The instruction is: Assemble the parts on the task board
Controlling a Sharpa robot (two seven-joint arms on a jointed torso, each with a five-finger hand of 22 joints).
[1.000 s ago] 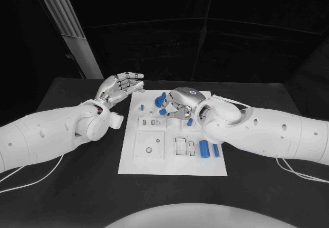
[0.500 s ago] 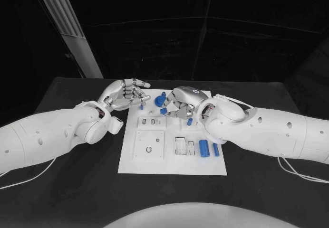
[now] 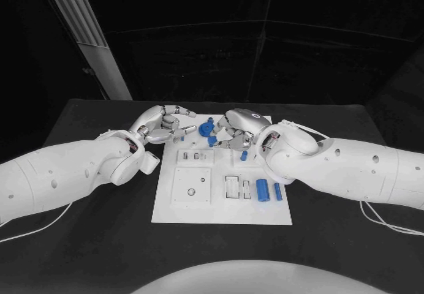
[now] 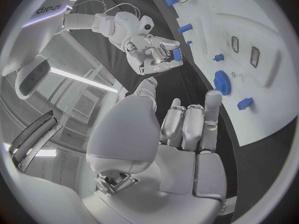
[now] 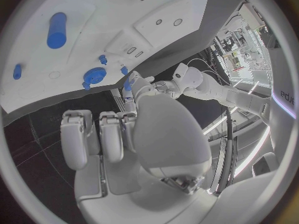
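- The black bench (image 3: 97,245) carries the white task board (image 3: 199,211) at its middle, long side running from 12 to 6 o'clock in the head view.
- The left hand (image 3: 162,124) hangs over the board's 11 o'clock corner, thumb and one finger stretched out wide apart and the other fingers (image 4: 190,127) curled in, nothing between them.
- The right hand (image 3: 237,129) is over the board's 12 to 1 o'clock edge, beside the left hand. From the left wrist view its fingers pinch a small blue part (image 4: 177,54); its own wrist view shows three fingers (image 5: 112,137) side by side.
- A blue gear (image 3: 206,129) sits on the board near 12 o'clock, between the two hands.
- A blue cylinder (image 3: 262,190) lies at about 4 o'clock on the board, a thinner blue rod (image 3: 277,193) just beside it.
- A small blue peg (image 3: 244,157) stands near the right wrist at 2 o'clock.
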